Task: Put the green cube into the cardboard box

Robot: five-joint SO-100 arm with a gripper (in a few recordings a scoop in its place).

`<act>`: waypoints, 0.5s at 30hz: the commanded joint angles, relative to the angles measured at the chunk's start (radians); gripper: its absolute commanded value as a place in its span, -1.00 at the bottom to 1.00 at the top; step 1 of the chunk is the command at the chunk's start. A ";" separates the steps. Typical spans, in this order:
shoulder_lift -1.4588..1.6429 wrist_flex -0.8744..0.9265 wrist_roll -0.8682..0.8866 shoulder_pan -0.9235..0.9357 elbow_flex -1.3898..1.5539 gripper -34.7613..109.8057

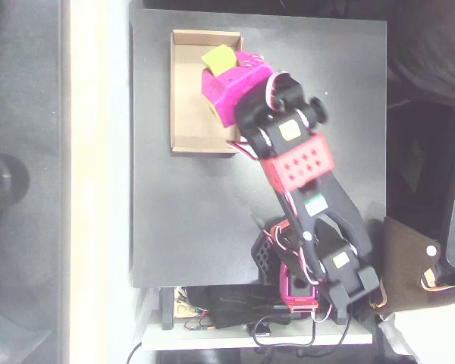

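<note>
- Overhead view: magenta claw (pixel 229 76) sits over the right side of the cardboard box (pixel 188 114), near its top end, overhanging the right wall.
- Fingertips are hidden under the claw body from this angle, so I cannot tell whether it is released, clenched or grasping anything.
- A yellow-green square (pixel 218 58) shows at the claw's upper-left edge, above the box floor. Could be the green cube, could be a patch on the claw itself; can't say which from this picture. No other green cube visible around the claw.
- Box: shallow tan tray, low walls, long axis running top to bottom in the picture. The floor left of and below the claw is bare light-brown cardboard.
- Just right of and below the claw: black wrist section with white cables, a small yellow label on top.
- Further down-right from the claw: red perforated block (pixel 298 161) on the arm, then the black upper arm (pixel 330 220) running to the base at the table's lower edge.
- Base sits well below the claw, with magenta and black parts plus loose wiring around it.
- Table (pixel 189 220): dark matte top; box lies in its upper-left part, arm crosses its right half.
- Left of the table, well away from the claw: a bright pale strip, then grey floor.
</note>
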 commanded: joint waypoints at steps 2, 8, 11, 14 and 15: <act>-0.077 -0.008 0.006 -0.018 -0.012 -0.48; -0.218 -0.032 0.006 -0.020 -0.023 -0.48; -0.285 -0.098 0.006 -0.020 -0.023 -0.48; -0.342 -0.173 0.006 -0.020 -0.023 -0.48; -0.357 -0.193 0.006 -0.020 -0.023 -0.48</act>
